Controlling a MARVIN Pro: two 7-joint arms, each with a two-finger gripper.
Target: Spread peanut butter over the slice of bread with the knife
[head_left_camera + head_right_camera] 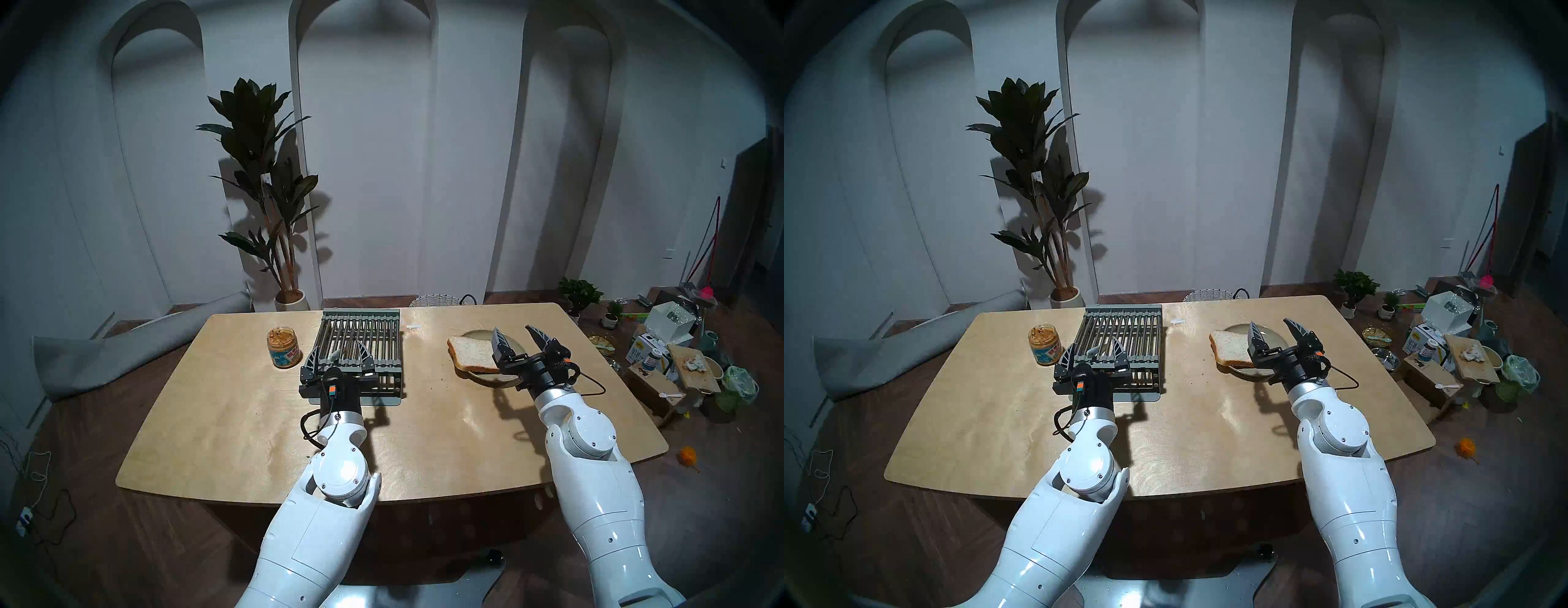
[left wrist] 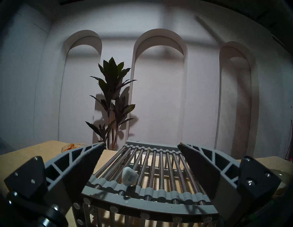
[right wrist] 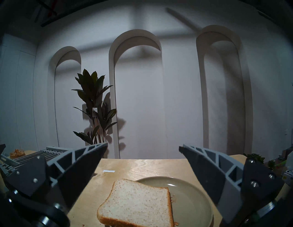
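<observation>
The knife [image 2: 129,176] lies on the grey slatted rack [image 1: 360,335]; its pale grey handle end points at my left gripper [image 1: 338,354], which is open with a finger on either side of the handle and not touching it. The blade is hard to tell from the rods. The slice of bread [image 1: 473,352] lies on the left part of a pale green plate [image 1: 477,334], overhanging its rim. My right gripper [image 1: 513,333] is open and empty, hovering above the plate's near side. The open peanut butter jar [image 1: 284,348] stands left of the rack.
The rack sits at the middle back of the wooden table [image 1: 254,424]. A small white strip [image 1: 412,327] lies right of the rack. A potted plant [image 1: 271,204] stands behind the table. Clutter and boxes [image 1: 662,348] cover the floor at the right.
</observation>
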